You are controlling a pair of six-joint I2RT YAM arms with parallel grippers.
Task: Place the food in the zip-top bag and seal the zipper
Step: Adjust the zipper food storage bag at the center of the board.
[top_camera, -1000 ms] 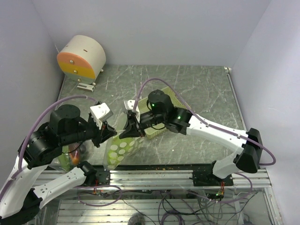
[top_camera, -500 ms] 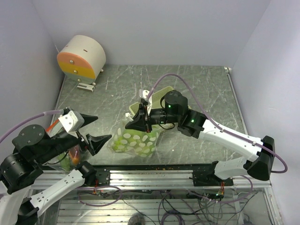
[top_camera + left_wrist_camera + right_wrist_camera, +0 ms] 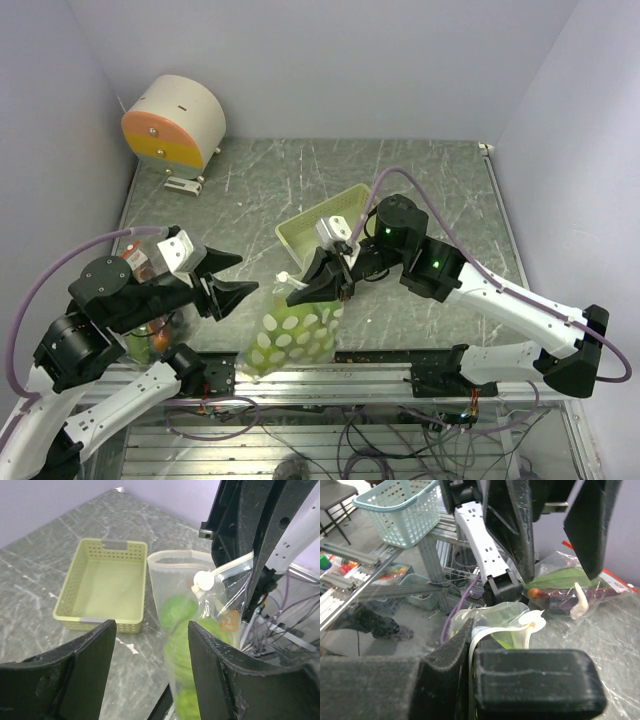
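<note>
Green balls in bag; mouth open, zipper unsealed. My right pincer clamps bag top; left pincer released, empty.

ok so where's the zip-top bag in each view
top external: zip-top bag low centre, hanging from the right fingers
left wrist: right of centre, beside the basket
right wrist: centre, just above the fingers
shared landmark: the white slider on its rim
</note>
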